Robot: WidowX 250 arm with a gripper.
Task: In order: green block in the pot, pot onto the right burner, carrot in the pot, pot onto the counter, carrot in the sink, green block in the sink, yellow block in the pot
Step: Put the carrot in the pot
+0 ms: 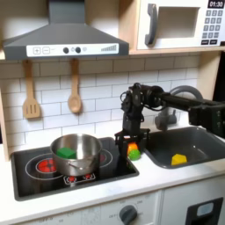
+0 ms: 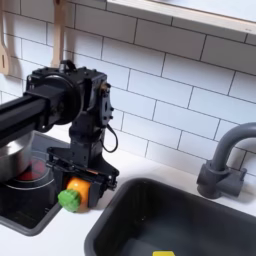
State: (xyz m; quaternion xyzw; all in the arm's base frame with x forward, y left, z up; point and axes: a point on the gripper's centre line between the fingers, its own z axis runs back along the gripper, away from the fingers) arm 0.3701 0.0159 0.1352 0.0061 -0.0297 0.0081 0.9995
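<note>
The carrot (image 2: 72, 192) sits gripped in the partly open gripper (image 1: 132, 146) at the cooktop (image 1: 35, 176) edge. The green block (image 1: 67, 152) lies in the pot (image 1: 75, 151), the yellow block (image 1: 178, 159) in the sink (image 1: 200, 141). White tiles (image 2: 190, 70) behind.

Second exterior view: pot (image 2: 10, 160) is cut by the left edge, I only get a sliver of rim. Yellow block (image 2: 163, 254) clipped by the bottom edge in the sink (image 2: 130, 220). Carrot (image 2: 72, 193) sits between the tool (image 2: 74, 190) fingers, body largely visible. First exterior view: too blurry to judge finger contact on the carrot.
</note>
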